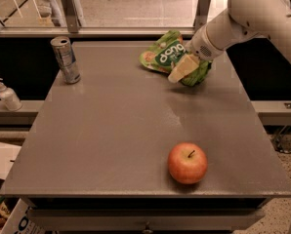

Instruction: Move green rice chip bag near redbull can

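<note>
The green rice chip bag [164, 55] is crumpled bright green with a dark-green patch and white letters. It lies on the far right part of the grey table [111, 130]. My gripper [187, 68] comes in from the upper right on a white arm and is closing on the bag's right side, with a cream finger [180, 69] lying across it. The redbull can [66, 59], slim and silver-grey, stands upright at the table's far left corner, well to the left of the bag.
A red apple [187, 163] sits near the table's front right. A white pump bottle [7, 94] stands on a lower ledge left of the table. A railing and glass panels run behind the table's far edge.
</note>
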Controlling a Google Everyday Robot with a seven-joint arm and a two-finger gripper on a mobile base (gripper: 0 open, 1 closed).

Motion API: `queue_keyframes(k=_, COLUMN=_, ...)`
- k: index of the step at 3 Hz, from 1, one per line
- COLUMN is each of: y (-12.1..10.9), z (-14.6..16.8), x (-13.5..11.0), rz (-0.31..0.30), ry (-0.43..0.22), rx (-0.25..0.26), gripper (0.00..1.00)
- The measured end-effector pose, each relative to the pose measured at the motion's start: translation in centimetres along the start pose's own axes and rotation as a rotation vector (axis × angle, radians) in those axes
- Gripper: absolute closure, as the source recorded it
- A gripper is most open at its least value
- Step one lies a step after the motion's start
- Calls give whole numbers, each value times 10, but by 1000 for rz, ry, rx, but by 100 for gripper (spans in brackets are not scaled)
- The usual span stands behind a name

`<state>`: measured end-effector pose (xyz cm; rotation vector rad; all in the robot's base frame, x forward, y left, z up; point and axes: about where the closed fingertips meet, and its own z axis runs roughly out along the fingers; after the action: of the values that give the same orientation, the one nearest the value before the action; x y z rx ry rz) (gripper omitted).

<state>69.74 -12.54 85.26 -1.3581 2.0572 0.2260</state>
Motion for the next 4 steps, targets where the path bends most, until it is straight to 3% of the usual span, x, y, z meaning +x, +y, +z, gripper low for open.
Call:
queue_keyframes(k=2, y=-2, z=-13, x=-10, rz=-41, ry=1, rx=7, gripper=64)
queue_keyframes(k=3, y=10, z=-25, x=-35, rz=-88, ry=-26, rx=-15, gripper=88)
queue_keyframes(k=4, y=30, z=-35, x=-74, rz=-148, ry=-79, rx=-55, gripper=100)
